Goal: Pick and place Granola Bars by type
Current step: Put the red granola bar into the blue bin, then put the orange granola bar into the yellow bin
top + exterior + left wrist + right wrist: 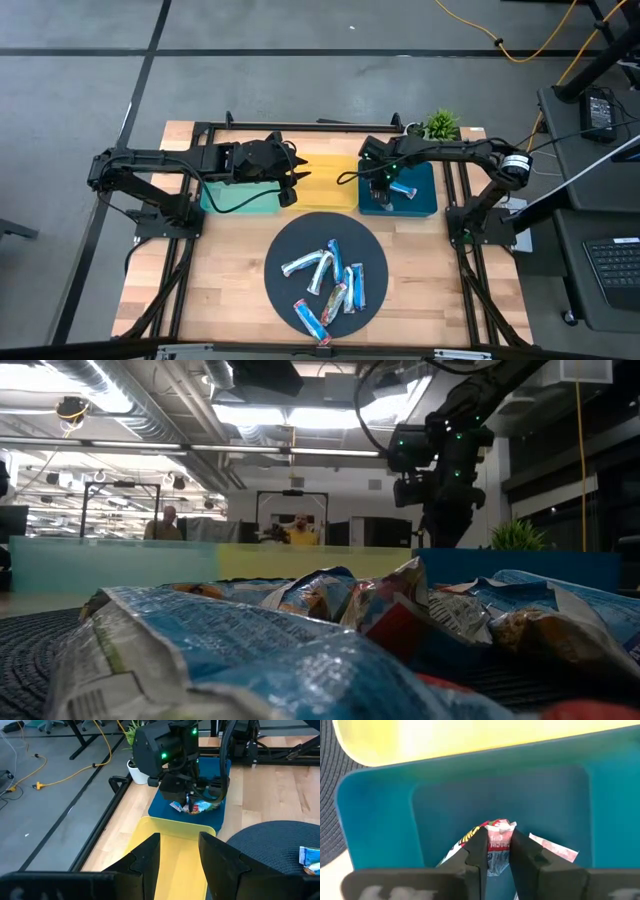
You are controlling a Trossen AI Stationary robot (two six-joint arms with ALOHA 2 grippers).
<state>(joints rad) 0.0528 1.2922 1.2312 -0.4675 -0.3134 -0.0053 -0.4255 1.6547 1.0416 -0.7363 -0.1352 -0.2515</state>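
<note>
My right gripper (381, 186) points down into the blue tray (425, 200) and is shut on a red-and-white granola bar (492, 845). A second bar (554, 851) lies flat on that tray's floor beside it. My left gripper (177, 851) hovers open over the yellow tray (170, 832) and holds nothing. Several more bars (328, 278), blue, silver-white and multicolour, lie in a loose heap on a round dark mat (285, 250) near the table's near edge. My right gripper pinches the red-and-white bar by its upper end (500, 826) between the two fingers, coming from above and pointing down into the blue tray. The rest of the bar slants below the fingers. I cannot tell whether its lower end touches the tray floor.
A teal tray (240, 200) sits left of the yellow one, so the three trays form a row along the table's far side. A potted plant (440, 124) stands at the far right corner. Bare wood lies either side of the mat.
</note>
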